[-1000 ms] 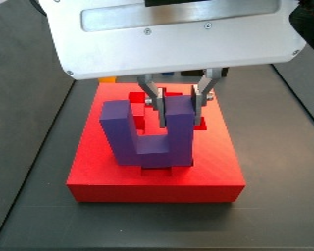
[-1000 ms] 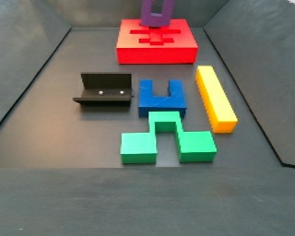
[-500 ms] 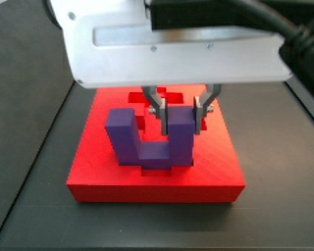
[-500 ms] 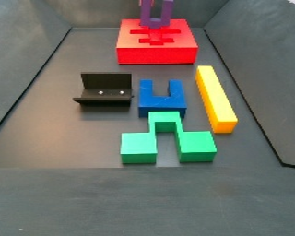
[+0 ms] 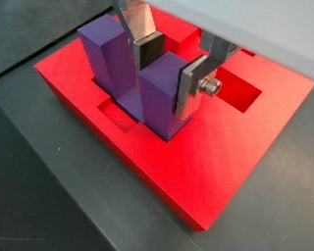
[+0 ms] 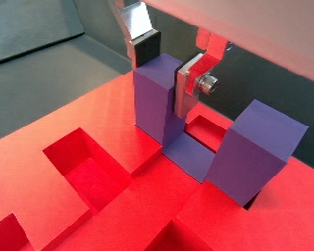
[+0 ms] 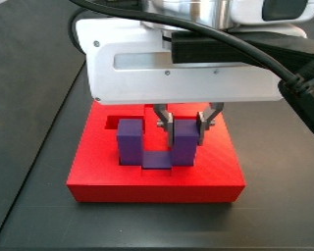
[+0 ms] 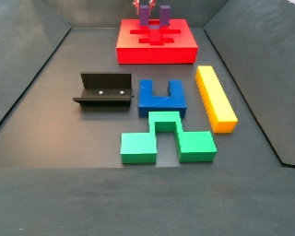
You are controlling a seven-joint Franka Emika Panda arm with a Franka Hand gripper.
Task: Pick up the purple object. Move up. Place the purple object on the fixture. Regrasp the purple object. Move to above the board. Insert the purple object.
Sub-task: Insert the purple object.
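Over the board: the gripper hangs under the white wrist housing, low above the red slab
Fingers: the silver plates with dark pads pinch one prong of the purple object between them; in both wrist views a plate lies flat against each side of that prong
Purple object: upright, prongs up, notch open toward the gripper; its base sits down in a recessed cut-out of the board, with the free prong beside the fingers and untouched
Purple object in a side view: the U stands near the front middle of the board, its base sunk below the top face
Board: red slab with brighter recessed cut-outs, at the far end of the dark floor in a side view
Fixture: black bracket, well apart from the fingers, nothing on it
Other pieces: blue arch-shaped block, yellow bar and green notched block lie on the floor, well apart from the fingers
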